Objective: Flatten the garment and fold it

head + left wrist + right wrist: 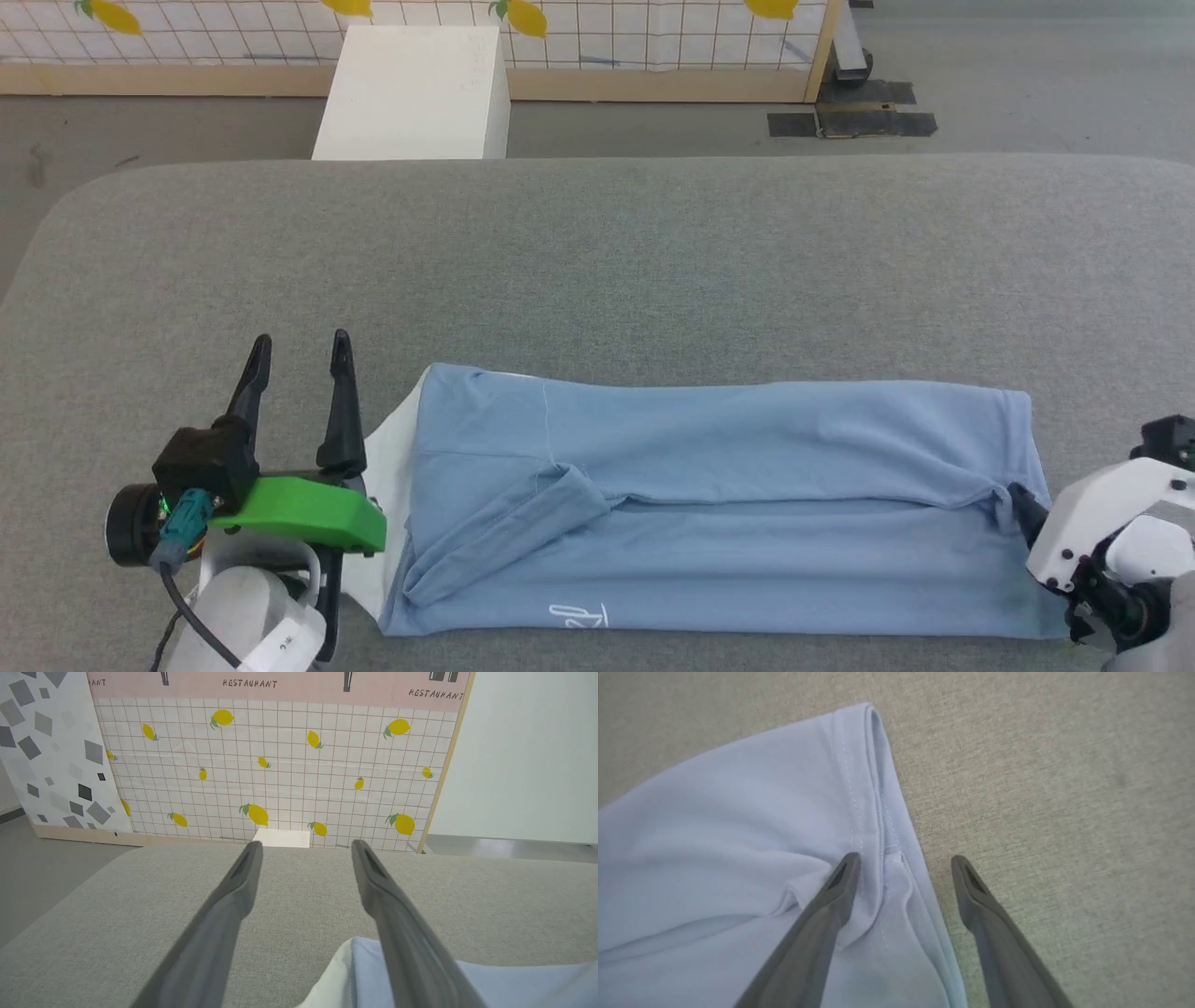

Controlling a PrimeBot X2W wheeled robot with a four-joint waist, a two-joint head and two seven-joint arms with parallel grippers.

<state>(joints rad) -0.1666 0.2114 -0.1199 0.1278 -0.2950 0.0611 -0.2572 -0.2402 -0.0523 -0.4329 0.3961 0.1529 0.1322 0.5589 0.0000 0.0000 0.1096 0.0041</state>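
The garment (728, 504) lies folded lengthwise along the worktop's (597, 261) near edge, crosswise folds seemingly still to come; left gripper (301, 345) and right gripper (903, 858) wait at its ends, jaws apart, empty.

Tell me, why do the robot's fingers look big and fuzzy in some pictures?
Left wrist view: the left gripper's fingers sit by the lens, so they loom and blur while the lemon wall stays sharp. Right wrist view: the right gripper's fingers blur too; the garment's stitching is clearer. Head view: even light, soft shadows.
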